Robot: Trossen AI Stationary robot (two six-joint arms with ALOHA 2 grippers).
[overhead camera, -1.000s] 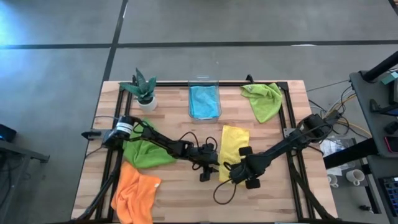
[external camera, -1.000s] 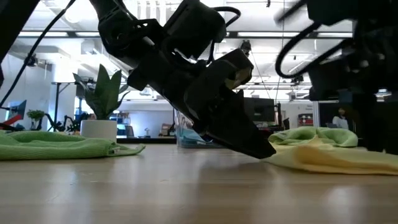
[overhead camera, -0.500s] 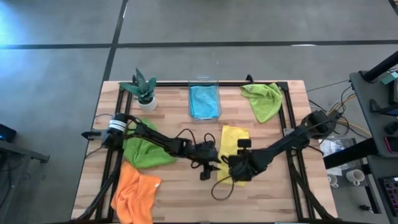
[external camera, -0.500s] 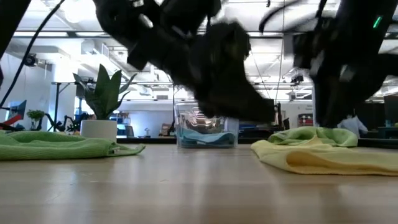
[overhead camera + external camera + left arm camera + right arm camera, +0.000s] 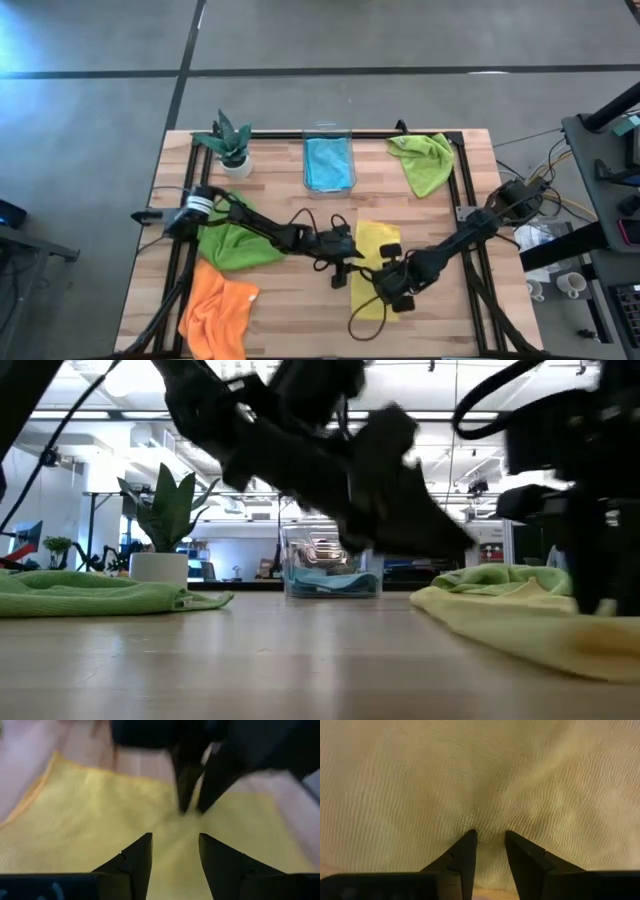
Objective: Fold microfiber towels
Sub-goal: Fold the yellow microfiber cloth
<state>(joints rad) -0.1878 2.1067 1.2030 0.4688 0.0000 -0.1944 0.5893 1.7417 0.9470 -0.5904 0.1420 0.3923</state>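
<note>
Reaching low | left claw (image 5: 345, 268) apart beside yellow towel (image 5: 376, 240) | right claw (image 5: 388, 288) apart, tips pressing it

A small green plant (image 5: 228, 135) in a white pot (image 5: 237, 165) stands on the wooden table (image 5: 290, 300) at about ten o'clock — near the far left corner. At twelve o'clock, by the far edge, sits a clear plastic bin (image 5: 329, 131). A black frame (image 5: 460, 180) runs along the table's sides. Off the table at about four o'clock, two white cups (image 5: 560, 287) sit on a side stand. The floor (image 5: 400, 40) around the table is grey — a dark line crosses it.
</note>
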